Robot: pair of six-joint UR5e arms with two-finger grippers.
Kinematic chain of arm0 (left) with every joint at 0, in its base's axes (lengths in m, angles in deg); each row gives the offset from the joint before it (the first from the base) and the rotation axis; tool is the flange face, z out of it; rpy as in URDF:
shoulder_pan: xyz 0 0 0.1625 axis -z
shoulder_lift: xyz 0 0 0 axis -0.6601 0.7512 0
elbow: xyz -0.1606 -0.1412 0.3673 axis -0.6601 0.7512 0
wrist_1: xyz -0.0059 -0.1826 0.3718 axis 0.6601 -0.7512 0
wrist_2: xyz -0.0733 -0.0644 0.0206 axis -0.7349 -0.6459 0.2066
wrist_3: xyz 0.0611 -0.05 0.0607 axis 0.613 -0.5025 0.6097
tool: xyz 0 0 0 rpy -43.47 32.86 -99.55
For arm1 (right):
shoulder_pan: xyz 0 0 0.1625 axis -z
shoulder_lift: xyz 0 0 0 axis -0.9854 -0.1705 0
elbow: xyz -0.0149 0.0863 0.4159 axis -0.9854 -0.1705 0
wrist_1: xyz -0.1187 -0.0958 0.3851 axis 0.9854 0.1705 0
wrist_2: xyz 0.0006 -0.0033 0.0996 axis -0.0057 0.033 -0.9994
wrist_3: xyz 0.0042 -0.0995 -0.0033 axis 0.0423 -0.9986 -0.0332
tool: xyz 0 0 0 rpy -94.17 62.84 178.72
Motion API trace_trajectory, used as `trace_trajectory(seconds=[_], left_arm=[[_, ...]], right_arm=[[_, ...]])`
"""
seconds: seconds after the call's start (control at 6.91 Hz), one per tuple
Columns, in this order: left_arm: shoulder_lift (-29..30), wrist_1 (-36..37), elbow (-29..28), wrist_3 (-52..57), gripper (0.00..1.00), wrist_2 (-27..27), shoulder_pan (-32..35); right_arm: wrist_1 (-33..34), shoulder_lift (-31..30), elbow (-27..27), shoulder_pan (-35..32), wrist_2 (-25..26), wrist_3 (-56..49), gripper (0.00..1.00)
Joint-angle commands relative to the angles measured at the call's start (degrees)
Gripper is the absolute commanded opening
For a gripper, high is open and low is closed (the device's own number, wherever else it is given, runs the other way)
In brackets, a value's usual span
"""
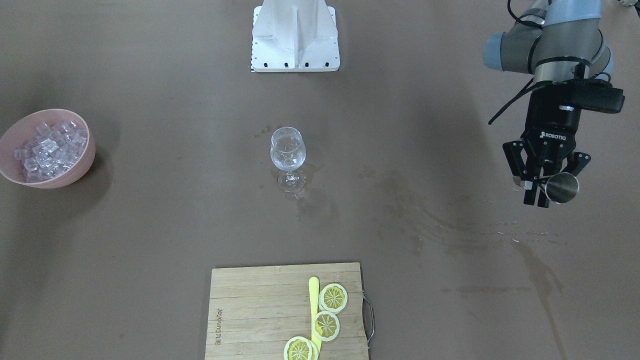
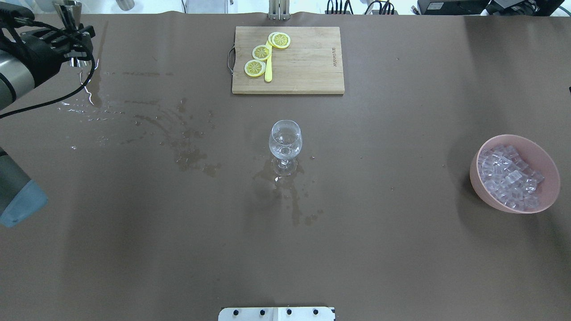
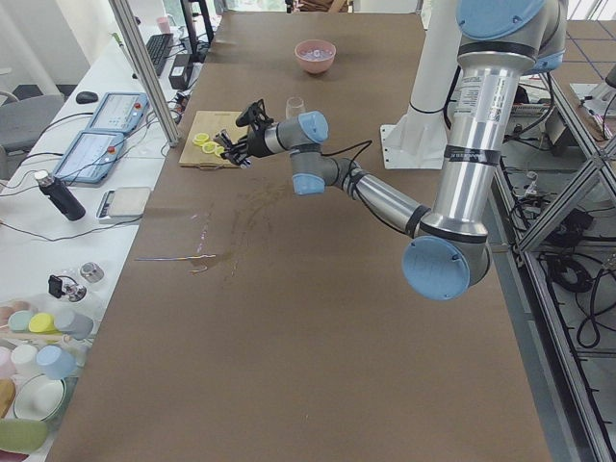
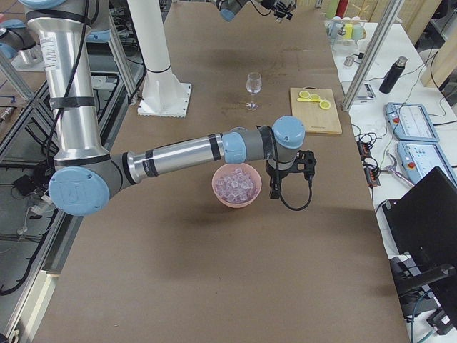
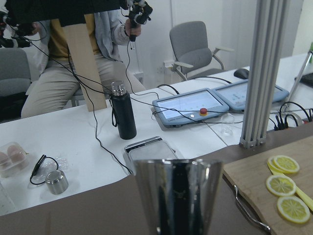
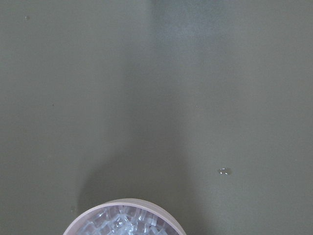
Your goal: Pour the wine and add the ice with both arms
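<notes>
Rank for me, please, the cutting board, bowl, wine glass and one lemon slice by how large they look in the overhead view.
Largest to smallest:
1. cutting board
2. bowl
3. wine glass
4. lemon slice
The glass stands taller, so nearer the camera, but the gaps are too wide for that to change the order.

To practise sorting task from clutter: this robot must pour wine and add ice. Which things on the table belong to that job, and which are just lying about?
Belong to the job: wine glass; pink bowl of ice; metal cup, held in the left gripper.
Lying about: wooden cutting board; lemon slices; yellow tool on the board.
</notes>
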Motion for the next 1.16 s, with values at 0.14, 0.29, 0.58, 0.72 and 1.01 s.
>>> trace_trajectory(seconds=[0.14,0.29,0.58,0.72,1.01], left_arm=[[0.2,-13.7,-13.2,-7.4,0.0,15.1,-5.7],[0.6,-20.4,-19.3,-7.0,0.0,19.2,-8.0],[0.6,-24.1,-23.9,-6.9,0.0,22.0,-9.4],[0.7,-23.8,-24.6,-6.6,0.0,23.8,-10.5],[0.9,-23.6,-24.8,-2.6,0.0,23.9,-11.3]], right_arm=[[0.0,-0.2,0.8,0.2,0.2,0.1,1.0],[0.0,-0.4,0.8,0.4,0.4,0.0,1.0],[0.0,-0.7,0.8,0.7,0.3,0.0,1.0],[0.0,-0.7,0.8,1.0,0.3,0.0,1.0],[0.0,-0.6,0.8,1.0,0.3,0.1,1.0]])
